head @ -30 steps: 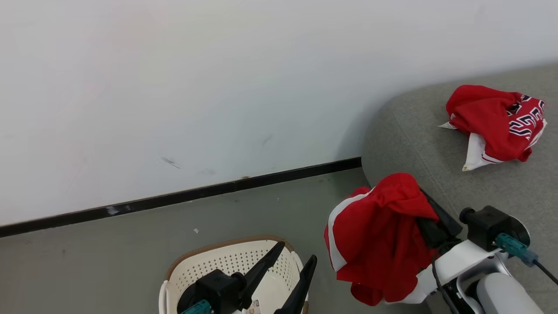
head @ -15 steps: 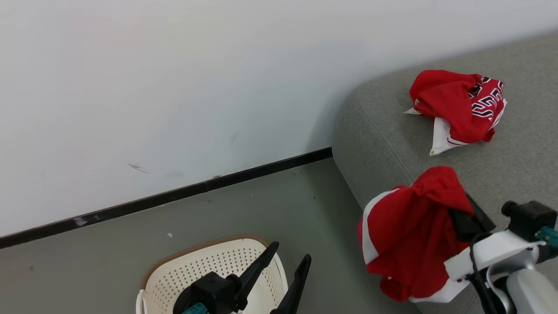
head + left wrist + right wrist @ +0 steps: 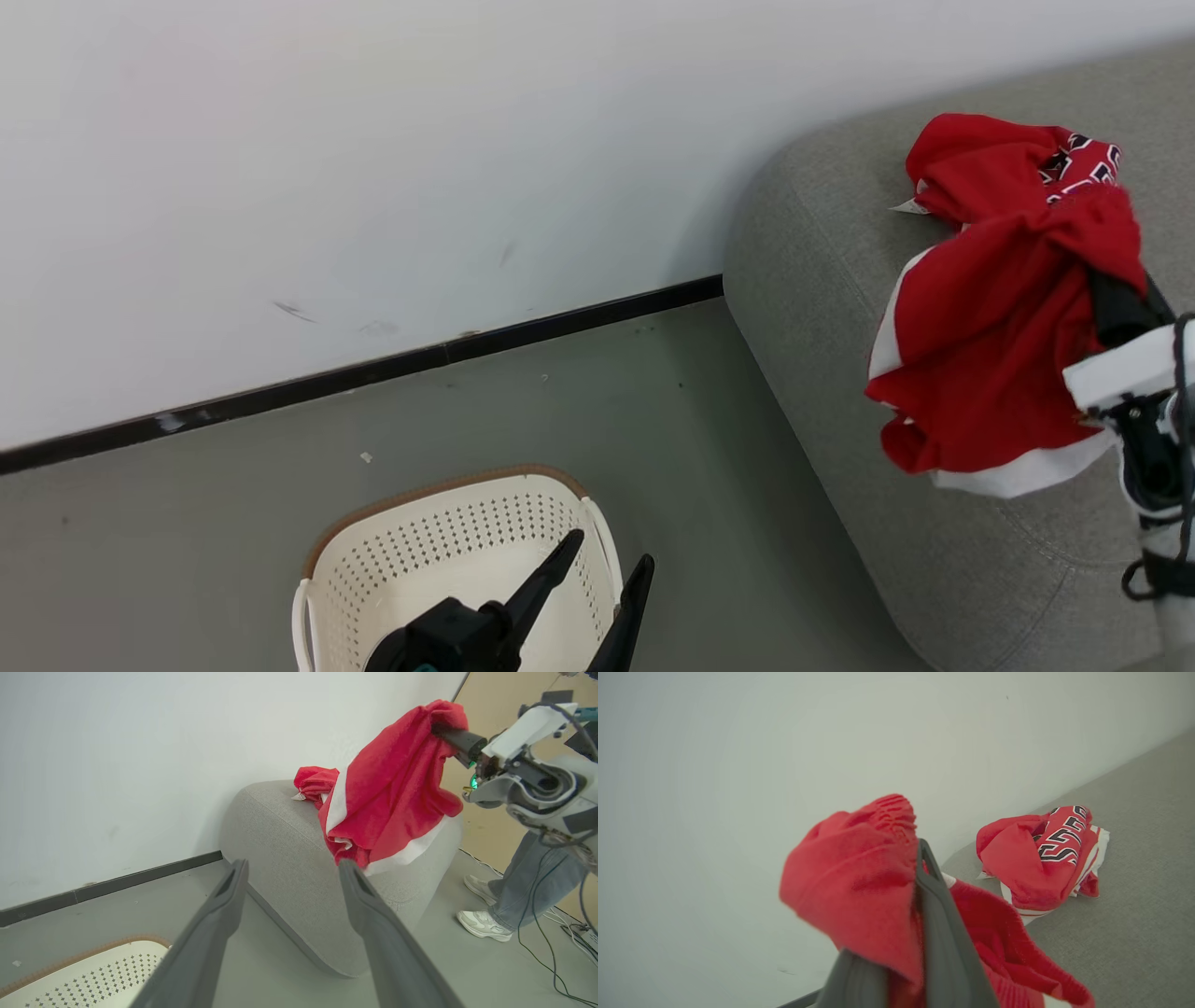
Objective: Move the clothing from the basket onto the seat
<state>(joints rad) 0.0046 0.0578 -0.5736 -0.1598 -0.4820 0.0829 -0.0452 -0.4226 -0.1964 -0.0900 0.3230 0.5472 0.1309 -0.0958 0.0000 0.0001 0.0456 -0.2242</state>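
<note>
Brought over from the basket's side, the red jersey [image 3: 980, 364] now hangs over its seat, clamped in the right gripper [image 3: 1113, 303]. The left gripper [image 3: 607, 553] is spread above the basket [image 3: 439, 532] beside the sofa. From the left wrist, the hem seems just clear of the sofa. From the right wrist, a second jersey [image 3: 1041, 858] lies farther in. Placing step: lower, then release.

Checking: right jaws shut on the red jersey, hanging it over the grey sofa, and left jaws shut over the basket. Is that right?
Not quite. The left gripper has its jaws open, spread wide over the basket, as the left wrist view shows. The rest stands: the right gripper has its jaws shut on the red jersey, which hangs over the grey sofa.
</note>
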